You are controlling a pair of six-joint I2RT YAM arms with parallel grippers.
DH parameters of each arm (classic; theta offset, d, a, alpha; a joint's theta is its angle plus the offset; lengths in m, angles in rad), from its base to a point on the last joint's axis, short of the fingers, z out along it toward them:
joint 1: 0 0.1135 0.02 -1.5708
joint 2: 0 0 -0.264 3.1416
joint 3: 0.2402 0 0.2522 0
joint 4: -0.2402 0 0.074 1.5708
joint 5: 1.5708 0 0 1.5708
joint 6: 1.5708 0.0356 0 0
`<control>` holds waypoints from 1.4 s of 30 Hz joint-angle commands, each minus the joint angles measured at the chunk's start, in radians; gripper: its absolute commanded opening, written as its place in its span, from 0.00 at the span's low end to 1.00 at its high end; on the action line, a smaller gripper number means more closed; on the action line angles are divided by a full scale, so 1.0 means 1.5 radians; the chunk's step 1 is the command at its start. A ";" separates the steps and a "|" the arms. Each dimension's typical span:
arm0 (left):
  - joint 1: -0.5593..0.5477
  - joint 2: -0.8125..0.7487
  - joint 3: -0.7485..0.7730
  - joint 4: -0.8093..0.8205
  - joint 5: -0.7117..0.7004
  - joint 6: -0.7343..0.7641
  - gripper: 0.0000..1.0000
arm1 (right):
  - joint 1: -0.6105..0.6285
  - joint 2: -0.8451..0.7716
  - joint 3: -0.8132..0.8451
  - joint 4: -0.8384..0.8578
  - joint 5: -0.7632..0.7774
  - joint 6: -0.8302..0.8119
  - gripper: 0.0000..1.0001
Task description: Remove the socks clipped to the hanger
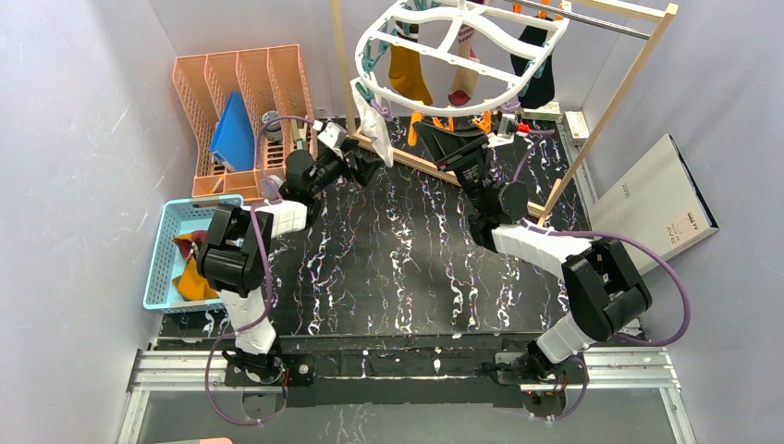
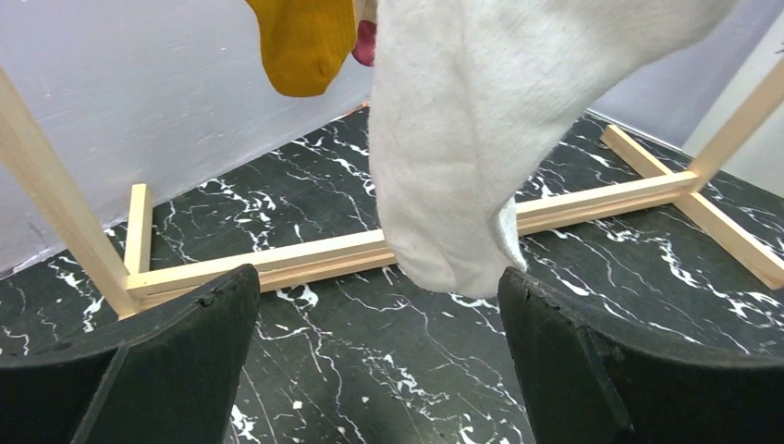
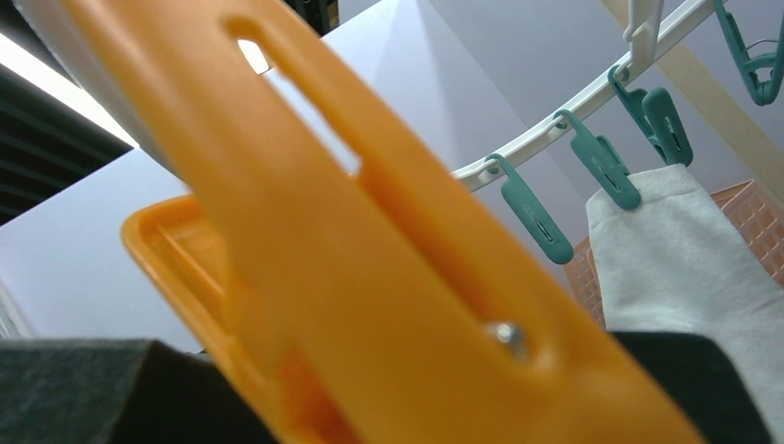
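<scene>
The job is partly done. The white hanger (image 1: 365,42) hangs over the far end of the bench (image 1: 388,259) with four socks clipped to its rim: a mustard sock (image 2: 300,42), a cream sock with a maroon toe, a black sock (image 1: 539,79) and a grey-white sock (image 2: 462,139).

The left gripper (image 2: 379,282) sits below the grey-white sock. Its jaws are spread wide and the sock's toe dangles just above the gap, not pinched. The right gripper (image 1: 450,139) is up under the hanger rim, mostly closed. An orange clip (image 3: 370,259) fills its camera between the jaws, and teal clips (image 3: 532,208) line the rim beyond it (one of them holds the grey-white sock).

At the left edge of the bench, a light blue basket (image 1: 159,264) holds at least two loose socks, an orange-yellow sock (image 1: 194,279) and a dark maroon sock (image 1: 189,242). Behind it, an orange slotted rack (image 1: 199,102) holds a flat blue sheet (image 1: 233,129).
</scene>
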 commanded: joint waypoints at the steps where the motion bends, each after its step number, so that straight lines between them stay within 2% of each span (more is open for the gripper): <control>1: -0.003 -0.062 -0.017 0.022 0.060 -0.008 0.98 | 0.005 0.005 0.020 0.025 -0.036 -0.011 0.23; 10: -0.010 -0.043 0.018 0.014 0.080 -0.019 0.98 | 0.005 0.003 0.021 0.028 -0.039 -0.004 0.23; 18: -0.028 -0.033 0.038 0.014 0.148 -0.063 0.98 | 0.005 -0.001 0.016 0.024 -0.038 -0.007 0.24; 25: -0.030 -0.018 0.046 0.013 0.153 -0.071 0.98 | 0.005 -0.002 0.018 0.024 -0.042 -0.006 0.23; 32: -0.030 -0.001 0.058 0.014 0.230 -0.109 0.95 | 0.005 -0.007 0.015 0.018 -0.040 -0.008 0.23; 37: -0.030 0.010 0.051 0.014 0.174 -0.076 0.96 | 0.006 -0.006 0.020 0.019 -0.044 -0.006 0.23; 42: -0.030 0.029 0.050 0.003 0.059 -0.033 0.96 | 0.006 -0.015 0.020 0.008 -0.043 -0.015 0.24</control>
